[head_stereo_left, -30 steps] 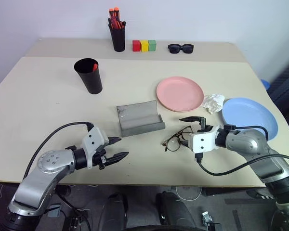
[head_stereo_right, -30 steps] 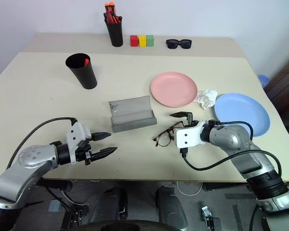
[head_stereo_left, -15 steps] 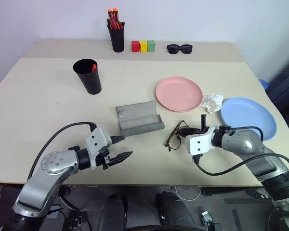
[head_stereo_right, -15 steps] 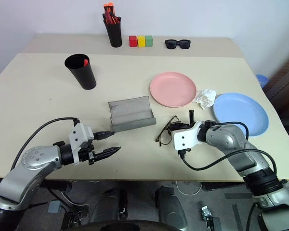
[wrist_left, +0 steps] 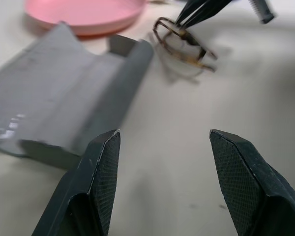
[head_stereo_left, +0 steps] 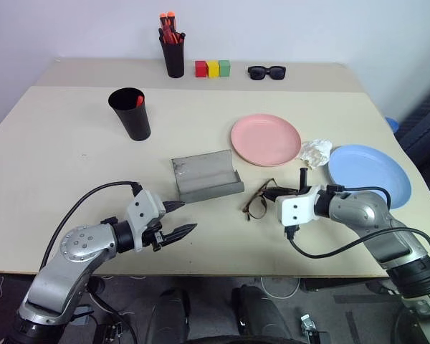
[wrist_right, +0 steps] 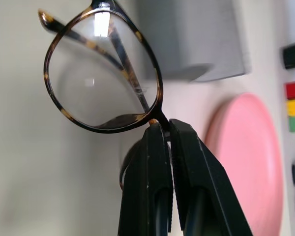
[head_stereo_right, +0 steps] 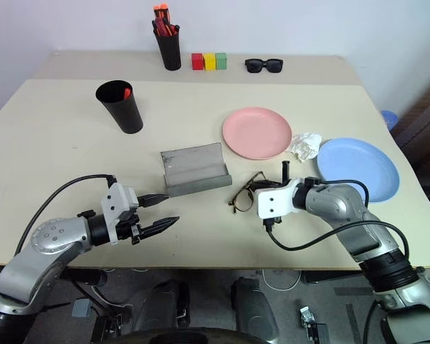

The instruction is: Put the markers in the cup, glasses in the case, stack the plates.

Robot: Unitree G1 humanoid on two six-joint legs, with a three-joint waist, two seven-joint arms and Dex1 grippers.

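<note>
Your tabletop [head_stereo_left: 72,158] carries: cup [head_stereo_left: 130,115], open case [head_stereo_left: 206,175], pink plate [head_stereo_left: 266,140], blue plate [head_stereo_left: 369,175], crumpled tissue [head_stereo_left: 316,152]; pen holder [head_stereo_left: 175,54], blocks [head_stereo_left: 213,69], sunglasses [head_stereo_left: 266,72] along the far edge.

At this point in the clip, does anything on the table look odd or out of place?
A crumpled white wad lies between the pink plate and blue plate, stray clutter. Otherwise fine: the right gripper pinches the glasses by the frame.

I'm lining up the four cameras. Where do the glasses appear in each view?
Left eye: glasses between grey case and right gripper.
Right eye: same spot, just below the pink plate.
Left wrist: beyond the case.
Right wrist: pinched at the bridge.
Shared landmark: the pink plate.
</note>
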